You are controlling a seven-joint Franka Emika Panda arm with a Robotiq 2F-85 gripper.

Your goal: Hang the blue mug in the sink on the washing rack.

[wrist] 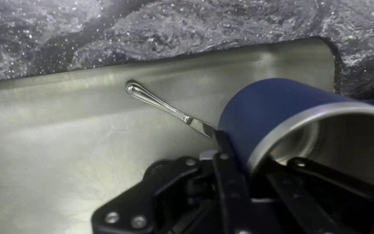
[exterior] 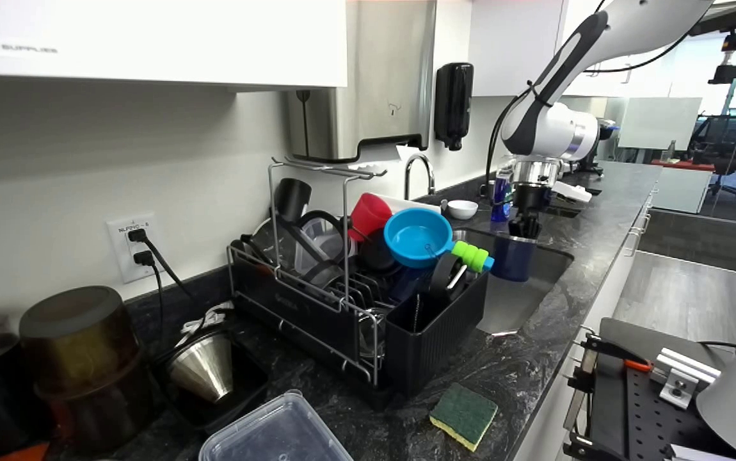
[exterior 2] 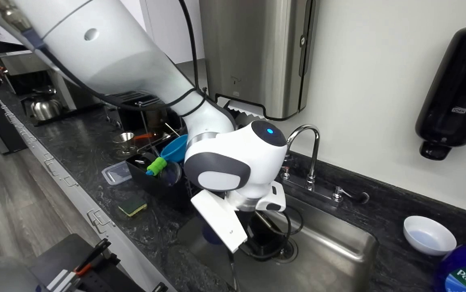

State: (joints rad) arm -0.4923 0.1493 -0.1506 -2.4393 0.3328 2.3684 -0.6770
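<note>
The blue mug point(exterior: 512, 261) has a silver rim. It hangs below my gripper point(exterior: 525, 229) over the steel sink point(exterior: 502, 307). In the wrist view, the mug point(wrist: 265, 104) is tilted with its mouth toward the camera. My gripper point(wrist: 245, 148) has one finger outside the mug wall and one inside, shut on the wall. In an exterior view, only a bit of the mug point(exterior 2: 211, 235) shows behind the white wrist bracket. The black washing rack point(exterior: 278, 306) stands beside the sink, with wire hooks point(exterior: 329, 168) on top. It is full of dishes.
A blue pan point(exterior: 418, 237) with a green handle sticks out of the rack toward the sink. A knife point(wrist: 161, 104) and a black container point(exterior 2: 263, 235) lie in the sink. The faucet point(exterior 2: 312, 154) rises behind it. A sponge point(exterior: 464, 416) lies on the counter.
</note>
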